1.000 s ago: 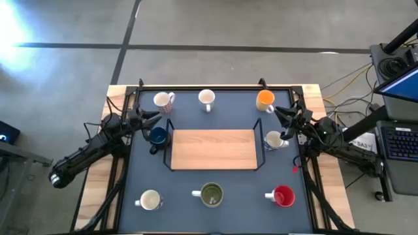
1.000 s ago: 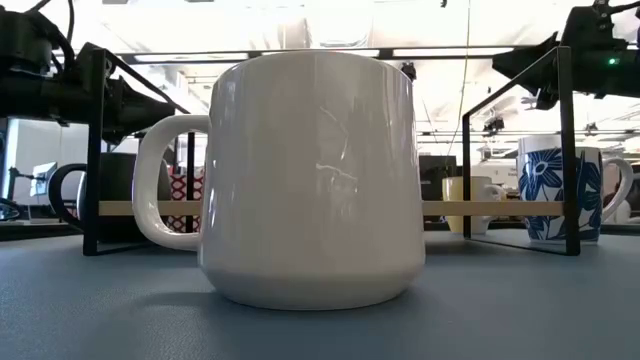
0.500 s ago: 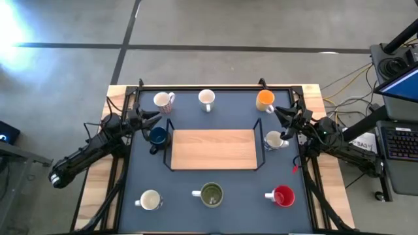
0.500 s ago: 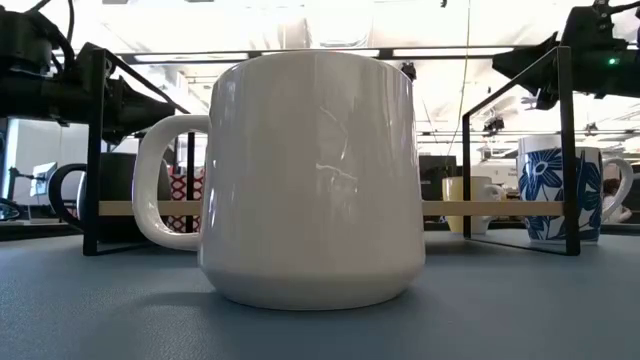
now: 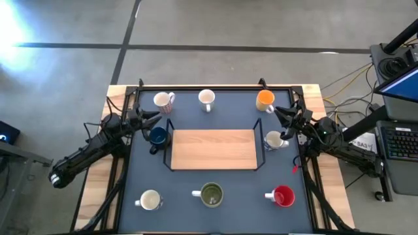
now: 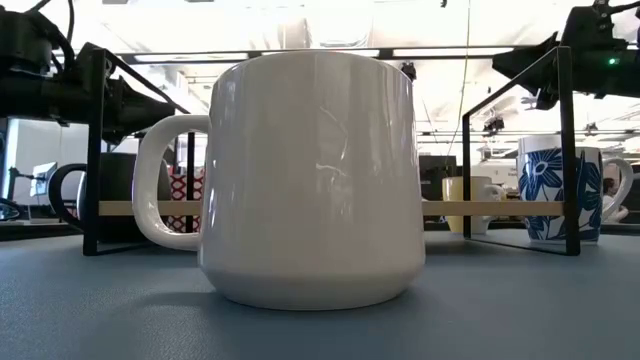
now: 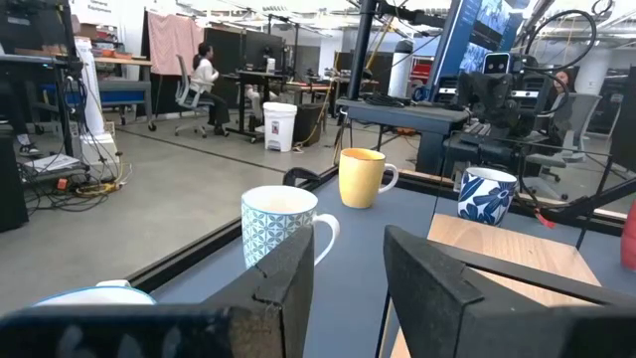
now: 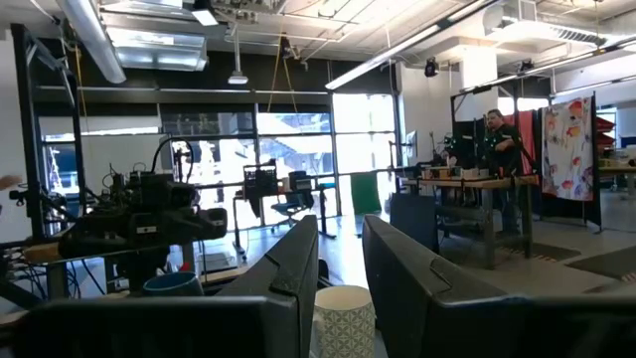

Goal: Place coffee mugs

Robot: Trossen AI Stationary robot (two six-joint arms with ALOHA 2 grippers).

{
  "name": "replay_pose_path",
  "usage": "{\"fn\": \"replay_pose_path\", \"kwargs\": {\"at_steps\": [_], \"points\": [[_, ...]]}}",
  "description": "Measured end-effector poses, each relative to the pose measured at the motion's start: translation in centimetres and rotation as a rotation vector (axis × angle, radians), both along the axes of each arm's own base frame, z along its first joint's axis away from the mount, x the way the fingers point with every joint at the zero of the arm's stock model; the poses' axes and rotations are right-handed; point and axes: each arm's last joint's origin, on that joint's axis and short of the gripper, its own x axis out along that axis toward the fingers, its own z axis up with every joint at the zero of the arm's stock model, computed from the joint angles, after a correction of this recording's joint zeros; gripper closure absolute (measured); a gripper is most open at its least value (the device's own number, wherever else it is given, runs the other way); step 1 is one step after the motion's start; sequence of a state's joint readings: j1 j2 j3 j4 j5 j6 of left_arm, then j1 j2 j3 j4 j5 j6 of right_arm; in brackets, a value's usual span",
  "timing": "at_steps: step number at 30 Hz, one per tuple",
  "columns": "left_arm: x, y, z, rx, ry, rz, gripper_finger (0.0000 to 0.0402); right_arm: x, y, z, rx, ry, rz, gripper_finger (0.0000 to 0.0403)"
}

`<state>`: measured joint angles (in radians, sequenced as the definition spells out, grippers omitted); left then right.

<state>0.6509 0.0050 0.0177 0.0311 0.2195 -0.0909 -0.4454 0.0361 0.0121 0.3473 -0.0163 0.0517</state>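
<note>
Change: nothing has moved since the earlier frames; both my arms and every mug sit where they were.
Front row: cream mug (image 5: 149,200) at the near left, olive green mug (image 5: 211,194) in the middle, red mug (image 5: 283,195) at the near right, all on the dark mat (image 5: 215,176).
Low view: a white mug (image 6: 310,175) fills the frame, handle to the picture's left; I cannot tell which mug from above it is.
Middle: the wooden board (image 5: 213,148) lies at the mat's centre inside a black wire frame (image 5: 260,151), bare of mugs.
My left claw (image 5: 155,116): hangs just above the dark blue mug (image 5: 157,136) beside the board's left end, fingers apart, gripping nothing.
My left wrist view: fingers (image 7: 283,288) spread with a clear gap; beyond them a patterned white mug (image 7: 279,225), a yellow-orange mug (image 7: 362,177) and a blue-flowered mug (image 7: 486,194).
My right claw (image 5: 275,111): hovers between the orange mug (image 5: 264,100) and the white mug with blue flowers (image 5: 274,140) at the board's right end, fingers parted, empty.
Back row: mug with reddish markings (image 5: 163,100) at the far left, patterned white mug (image 5: 206,98) in the far middle.
Room: a person sits at a desk (image 7: 207,78) far behind.
</note>
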Motion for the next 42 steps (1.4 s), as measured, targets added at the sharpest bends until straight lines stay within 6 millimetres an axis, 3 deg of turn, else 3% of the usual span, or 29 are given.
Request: {"fn": "replay_pose_path", "kwargs": {"at_steps": [35, 42], "points": [[0.0, 0.0, -0.01, 0.0, 0.0, 0.0, 0.0294, 0.0, 0.0, 0.01, 0.0, -0.001, 0.0, 0.033], [0.0, 0.0, -0.01, 0.0, 0.0, 0.0, 0.0294, -0.04, 0.02, 0.13, 0.075, -0.049, 0.029, 0.033]]}}
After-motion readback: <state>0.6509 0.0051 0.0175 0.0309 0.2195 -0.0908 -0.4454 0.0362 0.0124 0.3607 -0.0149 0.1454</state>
